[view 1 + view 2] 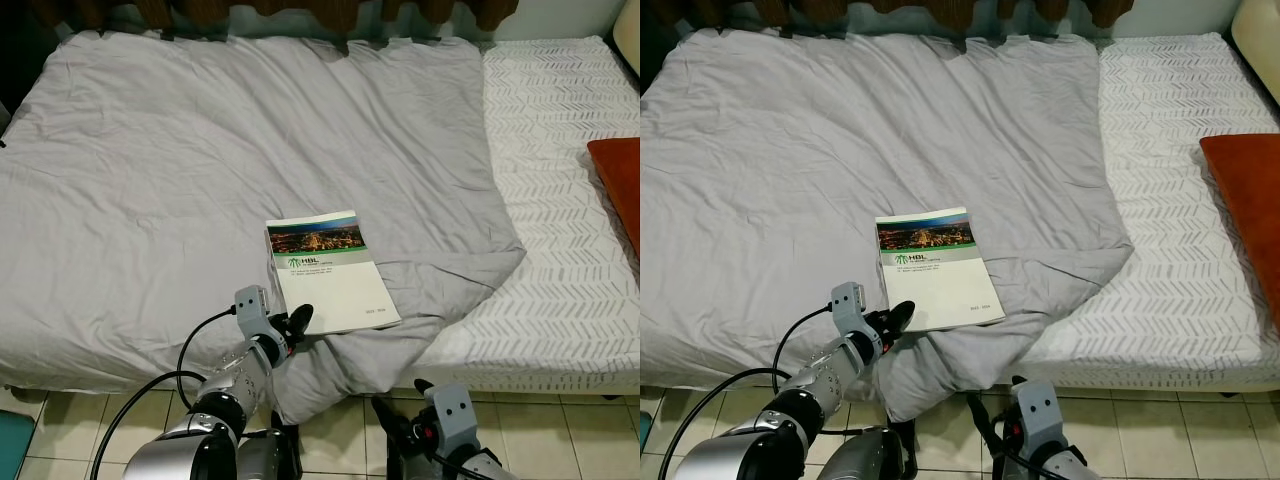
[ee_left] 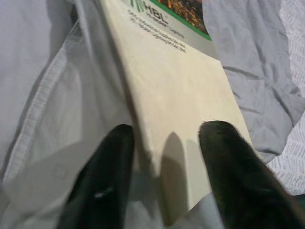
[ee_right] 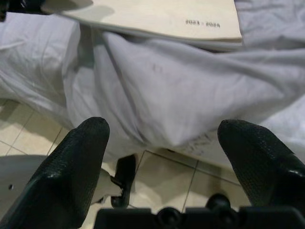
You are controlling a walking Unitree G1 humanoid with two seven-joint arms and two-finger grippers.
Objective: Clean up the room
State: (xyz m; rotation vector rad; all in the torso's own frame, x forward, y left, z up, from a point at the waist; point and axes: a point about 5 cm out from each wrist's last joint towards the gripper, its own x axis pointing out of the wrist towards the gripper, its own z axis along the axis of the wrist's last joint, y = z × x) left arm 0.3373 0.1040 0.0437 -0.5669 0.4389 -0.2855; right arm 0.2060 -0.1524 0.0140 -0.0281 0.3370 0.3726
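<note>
Booklet [image 1: 330,270] flat, glossy, on creased grey sheet [image 1: 150,180] | left hand [image 2: 164,164] spread at its corner | right hand [image 3: 164,157] spread

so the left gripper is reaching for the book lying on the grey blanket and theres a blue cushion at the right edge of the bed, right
Not quite: the cushion is orange, not blue, as the right eye view shows. The rest holds: the left gripper is at the near corner of the book, which lies on the grey blanket.

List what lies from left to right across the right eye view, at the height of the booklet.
Grey duvet → booklet → white patterned sheet → orange cushion.
</note>
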